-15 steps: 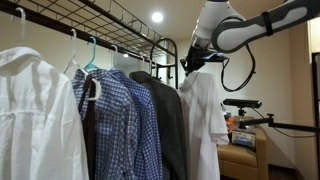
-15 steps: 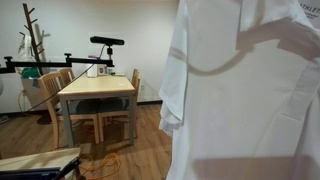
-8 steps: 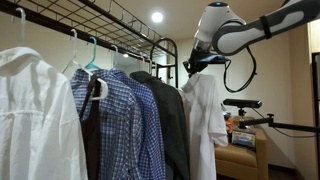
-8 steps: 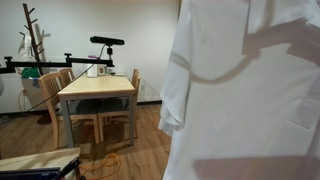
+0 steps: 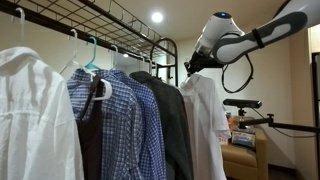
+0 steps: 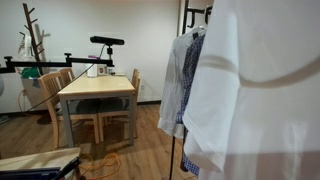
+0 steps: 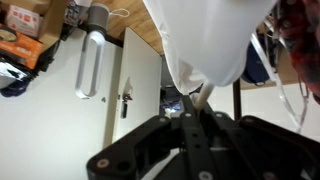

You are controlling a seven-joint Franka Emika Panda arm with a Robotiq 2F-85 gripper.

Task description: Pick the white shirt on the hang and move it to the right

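Beside the clothes rack (image 5: 120, 22), the hand (image 5: 191, 67) is pinched closed on the hanger of the white shirt (image 5: 205, 115).

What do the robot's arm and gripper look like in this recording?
The arm is glossy white, with rounded, bulbous joint housings and darker grey bands between segments. A thin black cable loops below the wrist. The gripper is matte black; in the wrist view its angular black fingers taper toward each other from a wide black body.

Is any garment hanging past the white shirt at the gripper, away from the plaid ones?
No. The white shirt ends the row of clothes; the dark jacket and plaid shirts hang on its other side.
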